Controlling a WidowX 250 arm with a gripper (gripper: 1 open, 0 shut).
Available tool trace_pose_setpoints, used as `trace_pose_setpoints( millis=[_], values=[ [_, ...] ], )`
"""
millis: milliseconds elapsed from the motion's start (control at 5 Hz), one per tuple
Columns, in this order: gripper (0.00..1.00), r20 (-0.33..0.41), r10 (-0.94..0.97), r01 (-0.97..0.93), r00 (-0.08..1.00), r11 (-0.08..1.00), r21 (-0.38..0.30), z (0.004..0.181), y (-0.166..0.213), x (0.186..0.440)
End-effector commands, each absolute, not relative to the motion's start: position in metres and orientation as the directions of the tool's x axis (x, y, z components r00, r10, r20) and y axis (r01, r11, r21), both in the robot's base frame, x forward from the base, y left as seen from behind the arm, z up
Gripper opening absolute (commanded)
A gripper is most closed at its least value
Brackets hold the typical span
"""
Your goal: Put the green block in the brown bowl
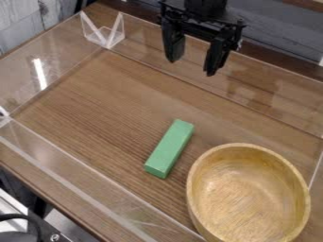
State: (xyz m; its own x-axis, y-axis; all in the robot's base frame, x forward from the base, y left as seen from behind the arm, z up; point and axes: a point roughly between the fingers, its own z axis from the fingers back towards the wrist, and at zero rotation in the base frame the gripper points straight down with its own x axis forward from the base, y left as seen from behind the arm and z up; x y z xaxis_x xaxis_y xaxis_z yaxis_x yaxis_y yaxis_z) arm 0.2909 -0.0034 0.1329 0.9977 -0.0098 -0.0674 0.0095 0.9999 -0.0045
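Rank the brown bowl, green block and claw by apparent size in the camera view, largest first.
1. brown bowl
2. claw, though it sits farther from the camera, so its rank above the block is unsure
3. green block

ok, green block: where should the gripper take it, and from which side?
Probably from straight above, pinching the middle of the green block across its narrow width. It lies flat on the wooden table, running diagonally, so the jaws should turn to bracket its long sides. Both sides look free; the brown bowl sits close to its lower end. The gripper is open.
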Motion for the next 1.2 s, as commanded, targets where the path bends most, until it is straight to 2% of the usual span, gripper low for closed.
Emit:
trace_pose_setpoints(
  millis=[0, 200, 600, 1000],
  values=[
    [1.00, -0.080, -0.018, 0.017, 0.997, 1.000, -0.015, 0.112, -0.001, 0.273],
    [1.00, -0.052, -0.028, 0.027, 0.998, 0.999, -0.024, 0.092, 0.000, 0.242],
    [1.00, 0.004, -0.074, 0.075, 0.997, 0.996, -0.044, 0.072, -0.004, 0.237],
    [1.00, 0.019, -0.093, 0.094, 0.995, 0.994, -0.059, 0.068, -0.005, 0.241]
  ],
)
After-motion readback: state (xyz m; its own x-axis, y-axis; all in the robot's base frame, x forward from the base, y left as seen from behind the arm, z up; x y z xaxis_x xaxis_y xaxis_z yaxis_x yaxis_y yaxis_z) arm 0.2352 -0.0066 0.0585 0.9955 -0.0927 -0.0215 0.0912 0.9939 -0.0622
